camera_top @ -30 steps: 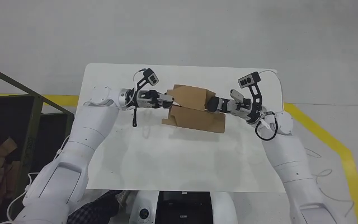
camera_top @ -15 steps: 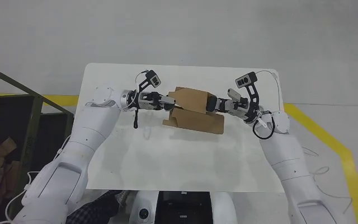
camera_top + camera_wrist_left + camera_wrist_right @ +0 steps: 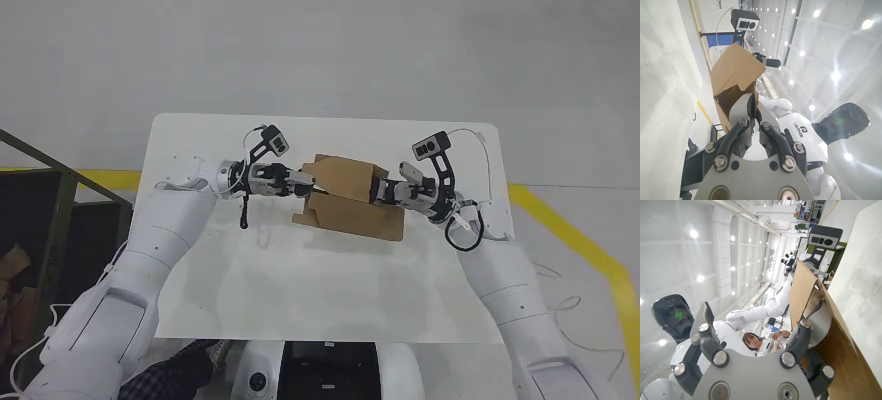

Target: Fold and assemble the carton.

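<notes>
The carton sits mid-table, hardly moved. The right gripper has leaned in a little, fingers wide apart, one inside the carton. The left gripper still pinches its edge. Looks like it's being opened up.

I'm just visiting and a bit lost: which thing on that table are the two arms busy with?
Start at the white table and look toward its far edge. There, between the left end effector and the right end effector, sits the carton. It is the only brown cardboard thing on the white top, and it is partly folded.
</notes>
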Robot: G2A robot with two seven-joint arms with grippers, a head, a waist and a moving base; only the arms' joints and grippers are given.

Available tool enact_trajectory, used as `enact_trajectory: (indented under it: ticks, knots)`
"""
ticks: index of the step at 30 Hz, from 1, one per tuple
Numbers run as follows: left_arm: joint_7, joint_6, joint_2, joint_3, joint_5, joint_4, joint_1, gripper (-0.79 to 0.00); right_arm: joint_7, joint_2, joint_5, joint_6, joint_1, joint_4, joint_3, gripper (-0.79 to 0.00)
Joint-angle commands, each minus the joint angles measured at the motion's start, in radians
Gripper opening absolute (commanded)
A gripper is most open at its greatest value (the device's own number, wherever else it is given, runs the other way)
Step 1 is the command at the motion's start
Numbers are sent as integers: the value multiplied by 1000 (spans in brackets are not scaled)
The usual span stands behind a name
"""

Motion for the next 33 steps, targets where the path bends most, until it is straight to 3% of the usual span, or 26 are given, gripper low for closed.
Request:
enact_trajectory:
  ticks: [1,3,8,12,14,25,31,33]
  knots:
    - [0,0,-1,3,-2,-1,0,-785,-1,0,0,-1,1,1,0,0]
    - [0,-1,-1,5,-3,-1,-1,-785,-6,-1,-1,-4,2,2,-1,-18]
    - [0,-2,-2,10,-4,0,-3,-785,-16,-2,-13,-12,5,9,-3,-151]
    - [0,-2,-2,13,-3,0,-4,-785,-18,-2,-24,-15,6,11,-7,-348]
    - [0,-2,-2,15,-1,-2,-4,-785,-20,-2,-32,-16,7,13,-8,-409]
    - [0,-2,-2,18,6,-9,-7,-785,-14,0,-93,-12,11,15,-21,-496]
    - [0,-2,-1,20,1,-11,-9,-785,-31,3,-132,-14,9,12,-26,-600]
    - [0,-1,0,20,0,-11,-9,-785,-35,3,-139,-15,9,12,-28,-693]
